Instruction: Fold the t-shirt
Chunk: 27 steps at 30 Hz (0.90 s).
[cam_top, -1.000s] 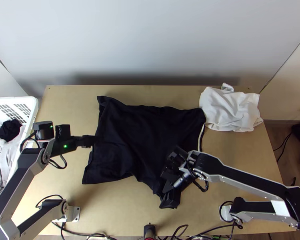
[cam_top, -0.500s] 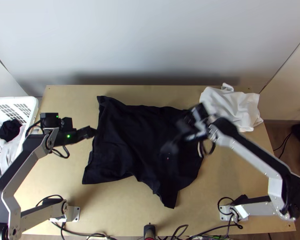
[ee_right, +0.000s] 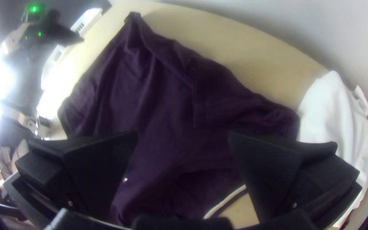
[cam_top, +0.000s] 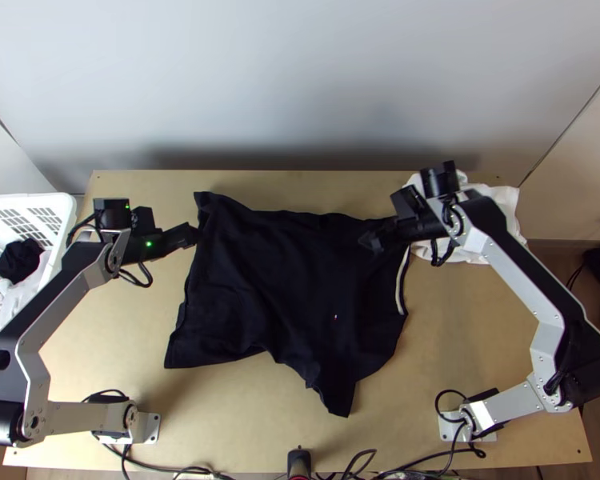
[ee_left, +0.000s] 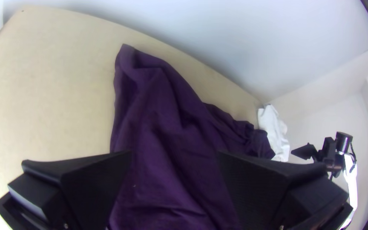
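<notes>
We have the dark T-shirt [cam_top: 276,272] mid-table, spread but uneven: rumpled along the far side, a pointed flap [cam_top: 336,392] sticking out near, pale trim [cam_top: 400,284] on its right edge. Left gripper [ee_left: 174,154] is at the shirt's far-left part, fingers wide, nothing held. Right gripper [ee_right: 183,135] is over the far-right part, fingers also wide and holding nothing. White cloth [ee_right: 339,115] sits just beside the shirt's far-right corner. We judge the step in hand as taking both far corners, fold still to be made. To do it well, we'd go low, pinch all layers right at the corners, close both sides before lifting, then bring them up level and lay them toward the near side. Watch that the right side doesn't catch the white cloth; we'd tug the near flap flat too.
</notes>
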{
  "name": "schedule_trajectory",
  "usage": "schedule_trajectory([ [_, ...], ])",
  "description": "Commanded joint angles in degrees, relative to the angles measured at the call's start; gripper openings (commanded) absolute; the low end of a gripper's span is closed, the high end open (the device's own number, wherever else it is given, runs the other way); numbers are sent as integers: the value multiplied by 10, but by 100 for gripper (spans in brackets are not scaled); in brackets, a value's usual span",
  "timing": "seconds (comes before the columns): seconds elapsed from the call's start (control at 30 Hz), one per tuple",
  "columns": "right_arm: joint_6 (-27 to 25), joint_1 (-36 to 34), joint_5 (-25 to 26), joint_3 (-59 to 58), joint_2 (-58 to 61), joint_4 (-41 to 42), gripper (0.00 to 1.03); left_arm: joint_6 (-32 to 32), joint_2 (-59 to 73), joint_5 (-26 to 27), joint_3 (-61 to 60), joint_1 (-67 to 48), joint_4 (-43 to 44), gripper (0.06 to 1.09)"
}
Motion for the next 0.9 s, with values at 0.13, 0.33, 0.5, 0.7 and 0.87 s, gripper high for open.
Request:
schedule_trajectory([
  [0.13,-203,98,203,-111,33,34,98,3,20,-5,10,4,3,103],
  [0.33,-215,122,253,-125,78,126,98,0,9,-4,1,10,-1,103],
  [0.5,-214,150,283,-115,84,174,98,3,-4,-4,-11,28,-4,103],
  [0.7,-205,167,299,-84,90,178,98,5,-11,-4,-20,39,-6,103],
  [0.87,-193,165,325,-40,125,201,98,5,-9,-4,-21,39,-6,103],
])
